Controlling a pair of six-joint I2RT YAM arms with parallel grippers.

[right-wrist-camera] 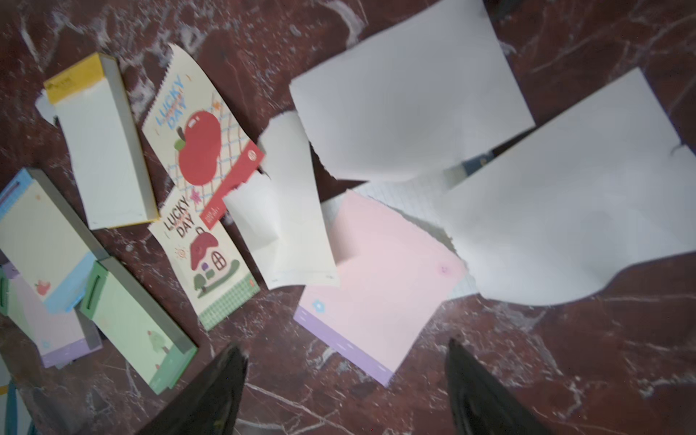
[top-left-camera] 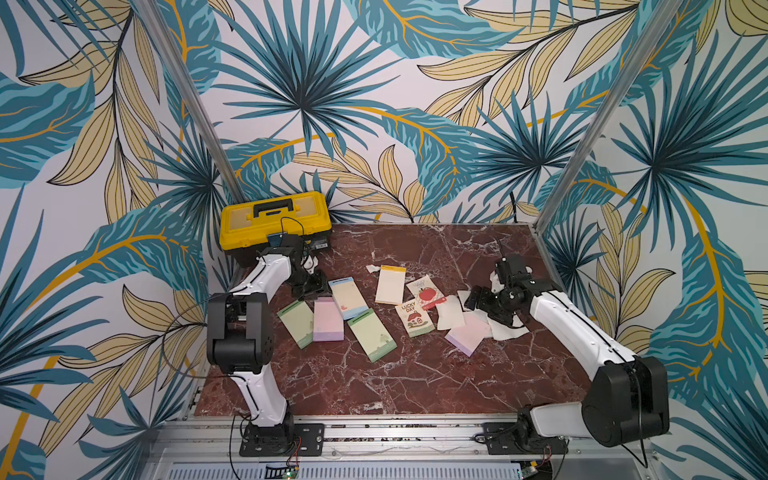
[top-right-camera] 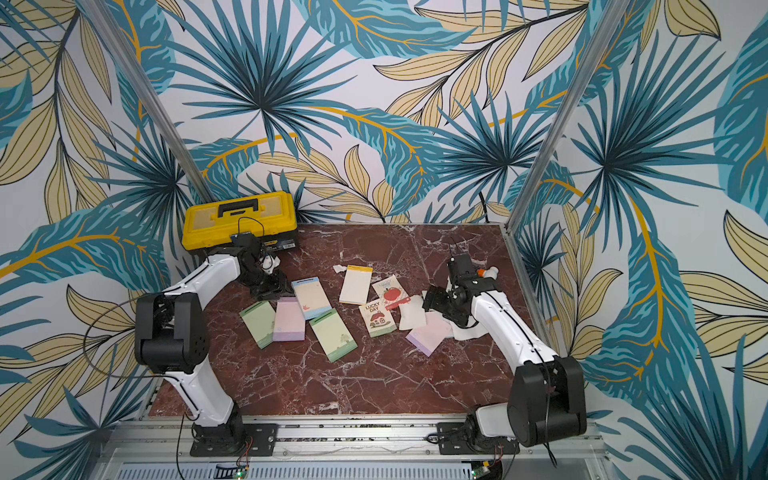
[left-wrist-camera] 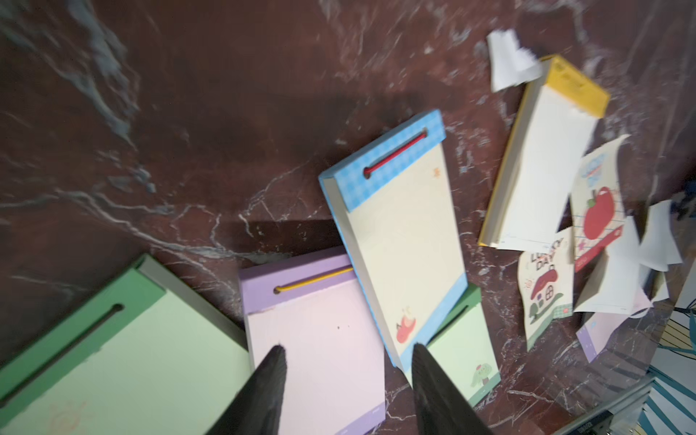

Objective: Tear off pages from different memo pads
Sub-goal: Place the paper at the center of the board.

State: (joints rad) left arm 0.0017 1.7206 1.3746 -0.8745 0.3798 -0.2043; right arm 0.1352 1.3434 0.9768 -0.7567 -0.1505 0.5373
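Note:
Several memo pads lie left of centre on the marble table: a green pad (top-left-camera: 296,323), a lilac pad (left-wrist-camera: 316,354), a blue-topped pad (left-wrist-camera: 399,233), a second green pad (top-left-camera: 371,334) and a yellow-topped pad (top-left-camera: 390,284). My left gripper (left-wrist-camera: 347,348) hangs open over the lilac pad, holding nothing. Loose pages lie to the right: an apple page (right-wrist-camera: 199,135), a LUCKY DAY house page (right-wrist-camera: 205,260), a cream page (right-wrist-camera: 290,218), a pink page (right-wrist-camera: 380,286) and white pages (right-wrist-camera: 410,94). My right gripper (right-wrist-camera: 345,345) is open and empty over bare table beside the pink page.
A yellow toolbox (top-left-camera: 275,222) stands at the back left, just behind the left arm. A small torn white scrap (top-left-camera: 372,268) lies beside the yellow-topped pad. Metal posts rise at the table's back corners and a rail runs along its front edge.

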